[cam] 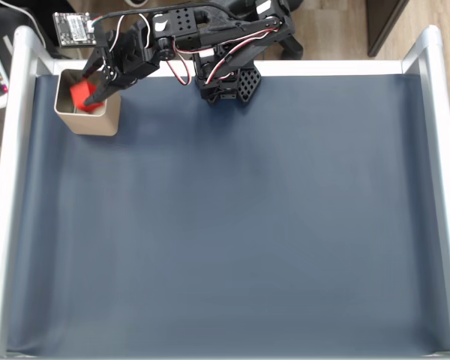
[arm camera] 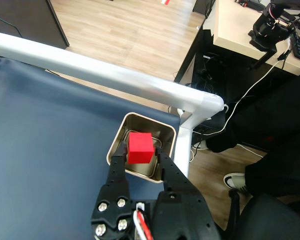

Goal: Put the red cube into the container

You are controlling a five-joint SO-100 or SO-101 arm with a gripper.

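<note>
So the red cube [arm camera: 140,147] is a small, bright red block with plain flat faces and crisp edges, no markings on it that I can see. The black pincer [arm camera: 140,156] is opening around it, one finger [arm camera: 118,167] on each side, letting it go right at the open mouth of the container [arm camera: 166,131]. In the wrist view the cube sits at the very tip of the pincer, with the tin just beyond and below it. The container is a square silvery-beige tin with rounded corners and shiny inner walls, way wider than the cube. In the fixed view the cube [cam: 82,93] shows inside the tin's outline [cam: 97,124], which stands in the corner of the dark blue table [cam: 232,225] right by the white rail [arm camera: 115,77].
</note>
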